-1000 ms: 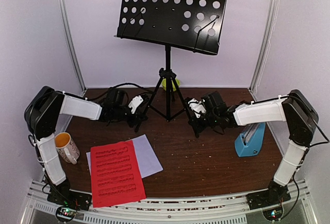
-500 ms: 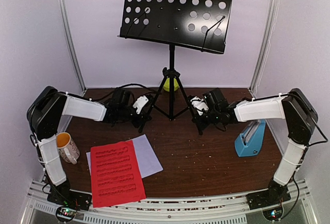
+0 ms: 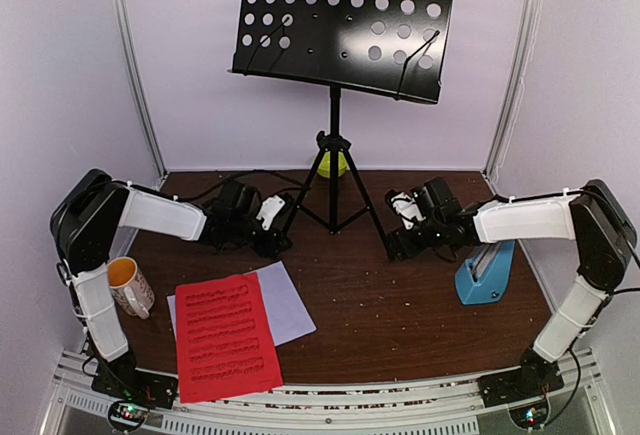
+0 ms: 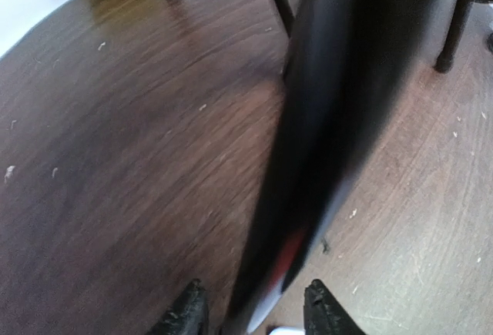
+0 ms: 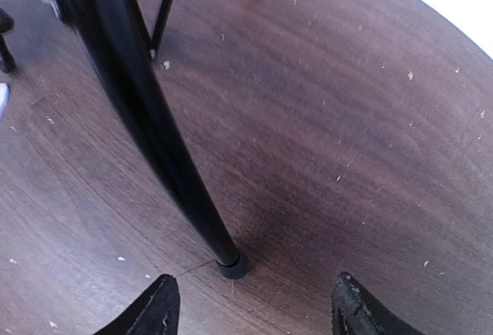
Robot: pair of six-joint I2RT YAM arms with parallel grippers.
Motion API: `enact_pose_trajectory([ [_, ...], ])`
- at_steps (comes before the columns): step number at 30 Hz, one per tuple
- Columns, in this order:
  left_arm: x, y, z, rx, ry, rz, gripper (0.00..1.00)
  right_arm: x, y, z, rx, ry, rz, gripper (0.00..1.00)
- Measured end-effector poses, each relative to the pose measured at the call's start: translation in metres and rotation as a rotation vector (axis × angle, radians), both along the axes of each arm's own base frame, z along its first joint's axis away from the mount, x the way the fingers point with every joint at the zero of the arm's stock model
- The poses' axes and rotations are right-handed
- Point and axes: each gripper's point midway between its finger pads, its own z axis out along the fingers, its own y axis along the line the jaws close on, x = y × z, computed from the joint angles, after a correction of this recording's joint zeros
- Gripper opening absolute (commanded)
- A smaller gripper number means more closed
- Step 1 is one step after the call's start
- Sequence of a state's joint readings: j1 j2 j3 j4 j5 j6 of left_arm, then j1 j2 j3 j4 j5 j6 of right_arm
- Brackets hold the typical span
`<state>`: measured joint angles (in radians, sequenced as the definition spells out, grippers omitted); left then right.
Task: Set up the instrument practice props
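Dark wood surface (image 3: 400, 325), white walls. Music stand (image 3: 340, 25) upright at back ctr. Left fingers (image 4: 189, 316) parted, blurred tripod leg (image 4: 323, 119) btwn, not gripped. Right fingers (image 5: 158, 308) wide, straddling another leg's foot (image 5: 231, 264). Red sheet (image 3: 225, 340) over white sheet (image 3: 290, 300) front-left; metronome (image 3: 485, 270) far right.

A black perforated music stand (image 3: 335, 105) is being borne upright by its tripod at the desk's (image 3: 400, 305) rear. A white sheet (image 3: 290, 300) is being partly covered by a red printed sheet (image 3: 226, 335) front-left. A blue metronome (image 3: 487, 273), apparently covered, is being seen at right.
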<state>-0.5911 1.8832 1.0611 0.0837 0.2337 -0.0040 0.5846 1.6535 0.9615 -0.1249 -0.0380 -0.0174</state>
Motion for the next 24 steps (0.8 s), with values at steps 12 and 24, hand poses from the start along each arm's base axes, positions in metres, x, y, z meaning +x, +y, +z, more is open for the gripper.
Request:
enact_pose_trajectory([
  [12, 0.001, 0.048, 0.106, -0.037, -0.117, 0.271, 0.98, -0.005, -0.004, 0.093, 0.175, -0.159, -0.052, 0.91],
  [24, -0.057, 0.110, 0.078, -0.020, 0.145, 0.502, 0.98, -0.062, 0.055, 0.090, 0.336, 0.039, 0.001, 0.89],
])
